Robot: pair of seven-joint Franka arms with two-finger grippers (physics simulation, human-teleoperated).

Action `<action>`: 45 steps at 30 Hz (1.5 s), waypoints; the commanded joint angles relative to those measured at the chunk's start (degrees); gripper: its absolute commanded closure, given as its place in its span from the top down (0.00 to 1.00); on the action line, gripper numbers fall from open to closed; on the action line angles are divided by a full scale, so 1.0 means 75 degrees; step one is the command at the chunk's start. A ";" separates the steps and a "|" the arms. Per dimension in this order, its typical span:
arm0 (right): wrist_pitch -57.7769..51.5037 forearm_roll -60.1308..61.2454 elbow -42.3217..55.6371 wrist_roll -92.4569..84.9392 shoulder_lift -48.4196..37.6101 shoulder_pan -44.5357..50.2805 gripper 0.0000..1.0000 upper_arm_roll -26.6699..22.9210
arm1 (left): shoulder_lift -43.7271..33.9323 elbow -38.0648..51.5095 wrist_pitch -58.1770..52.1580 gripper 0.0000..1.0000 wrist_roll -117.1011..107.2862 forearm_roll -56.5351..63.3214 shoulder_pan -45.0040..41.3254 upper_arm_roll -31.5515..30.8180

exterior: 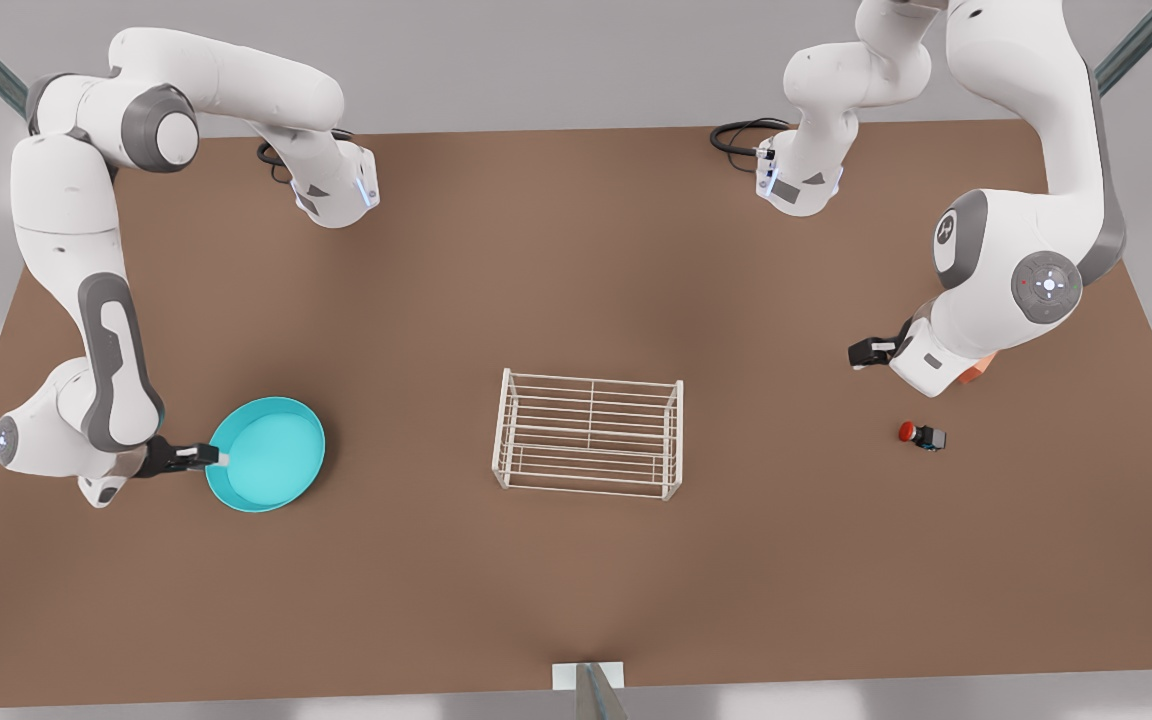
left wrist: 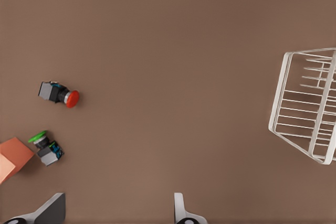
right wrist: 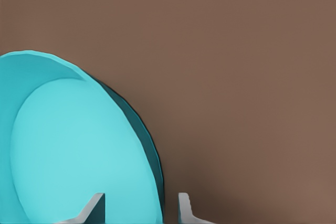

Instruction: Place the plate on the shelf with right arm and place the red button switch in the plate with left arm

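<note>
The turquoise plate (exterior: 271, 455) lies at the front view's left, with its near side a little raised. My right gripper (exterior: 224, 458) reaches in level from the left and is open around the plate's rim; one finger is inside the plate (right wrist: 68, 145) and one outside, as the right gripper (right wrist: 140, 203) shows. The white wire shelf (exterior: 588, 434) stands mid-table with nothing on it. The red button switch (exterior: 921, 435) lies on its side at the right. My left gripper (exterior: 861, 352) hovers open above and left of the switch (left wrist: 59, 94), fingers (left wrist: 181, 211) wide apart.
A green-capped switch (left wrist: 46, 147) and an orange cube (left wrist: 13, 158) lie close to the red one; the cube (exterior: 979, 368) sits partly under the left arm. One corner of the shelf (left wrist: 307, 106) appears in the left wrist view. Bare brown table lies between plate and shelf.
</note>
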 commanded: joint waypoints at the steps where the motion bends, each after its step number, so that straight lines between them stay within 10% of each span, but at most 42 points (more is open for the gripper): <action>1: -0.0116 0.0040 0.0009 -0.0886 0.0007 -0.0002 0.56 0.0001 | -0.0007 0.0004 0.0014 1.00 0.0121 0.0006 0.0000 -0.0004; 13: -0.0116 0.0029 0.0126 -0.0898 0.0159 0.0045 0.27 0.0012 | -0.0007 0.0004 0.0014 1.00 0.0121 0.0006 0.0012 0.0008; 38: -0.3103 0.0802 0.1568 0.0813 -0.1388 0.1158 0.20 0.0633 | -0.0089 -0.0055 -0.0080 1.00 -0.0240 -0.0006 0.0094 0.0043; 45: -0.3444 0.1107 0.1943 0.2969 -0.1599 0.2646 0.21 0.0669 | -0.0710 -0.2984 0.3094 1.00 -0.7213 -0.1107 0.0328 0.0746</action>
